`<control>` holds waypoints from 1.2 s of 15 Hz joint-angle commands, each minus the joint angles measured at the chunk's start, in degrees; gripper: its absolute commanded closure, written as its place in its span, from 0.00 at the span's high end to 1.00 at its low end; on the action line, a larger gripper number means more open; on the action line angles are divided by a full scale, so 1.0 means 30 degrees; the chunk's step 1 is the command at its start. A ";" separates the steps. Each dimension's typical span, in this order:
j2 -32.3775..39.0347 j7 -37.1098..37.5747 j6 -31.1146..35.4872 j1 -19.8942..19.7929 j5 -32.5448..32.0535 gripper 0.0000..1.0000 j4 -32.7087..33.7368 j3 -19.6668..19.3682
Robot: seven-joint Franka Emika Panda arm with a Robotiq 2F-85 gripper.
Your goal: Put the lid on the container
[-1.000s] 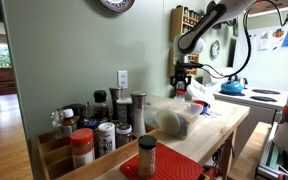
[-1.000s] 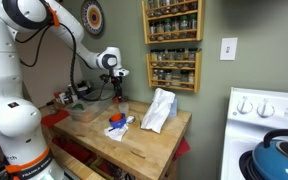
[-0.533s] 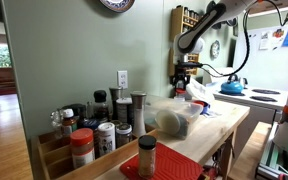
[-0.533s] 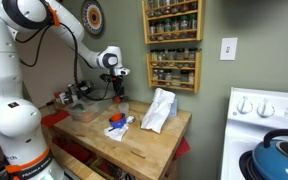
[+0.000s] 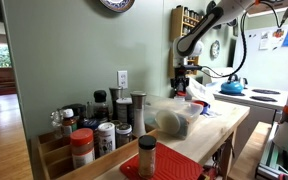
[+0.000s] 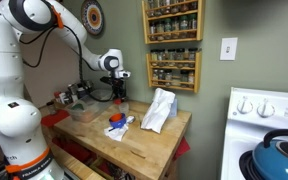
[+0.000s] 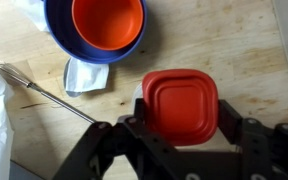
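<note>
My gripper (image 7: 181, 128) is shut on a red, rounded-square lid (image 7: 181, 104), one finger on each side, above the wooden counter. In both exterior views the gripper (image 6: 117, 92) (image 5: 183, 84) hangs over the counter's far part. The container, a small clear tub, sits on the counter (image 5: 174, 118); it also shows in an exterior view (image 6: 84, 110), just beside and below the gripper. The container is partly in the wrist view, beneath the lid.
A blue bowl (image 7: 54, 30) holding an orange bowl (image 7: 107, 24) sits on a white cloth, with a wire whisk (image 7: 44, 92) beside it. A white bag (image 6: 159, 108) stands mid-counter. Several spice jars (image 5: 94, 135) crowd one end. A stove with a blue kettle (image 6: 281, 156) is adjacent.
The gripper has come down very slightly with the lid in it. Nothing else has moved.
</note>
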 commanded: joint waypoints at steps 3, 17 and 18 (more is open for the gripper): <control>0.1056 -0.1190 -0.0249 0.0178 -0.1109 0.46 0.0895 -0.0349; 0.2543 -0.2872 -0.0774 0.0282 -0.2387 0.46 0.2203 -0.0472; 0.2632 -0.2881 -0.0909 0.0315 -0.2455 0.46 0.2287 -0.0478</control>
